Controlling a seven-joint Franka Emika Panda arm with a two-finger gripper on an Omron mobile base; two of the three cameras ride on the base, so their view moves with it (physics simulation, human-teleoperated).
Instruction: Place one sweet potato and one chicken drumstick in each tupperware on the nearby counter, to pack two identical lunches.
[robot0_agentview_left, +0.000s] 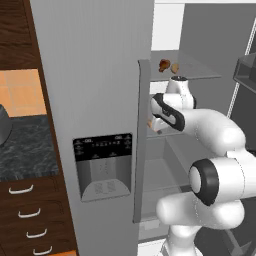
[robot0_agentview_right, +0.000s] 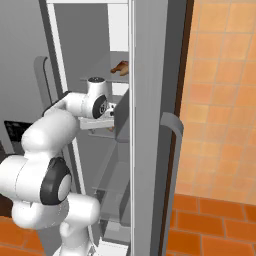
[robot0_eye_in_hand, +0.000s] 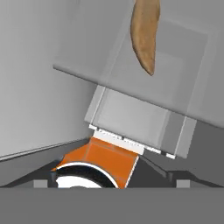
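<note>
Pincer released, reaching into the open fridge at mid-shelf level. One sweet potato lies on the glass shelf ahead of it, untouched.

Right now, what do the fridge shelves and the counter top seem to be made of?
Fridge shelf: likely clear glass or plastic; translucent grey, thin edge, things behind show through.
Counter top: looks like polished stone; dark grey-black with pale marbled veining, over brown wood-grain drawers.

Fridge door edge tight beside the arm — shelf above.
</note>
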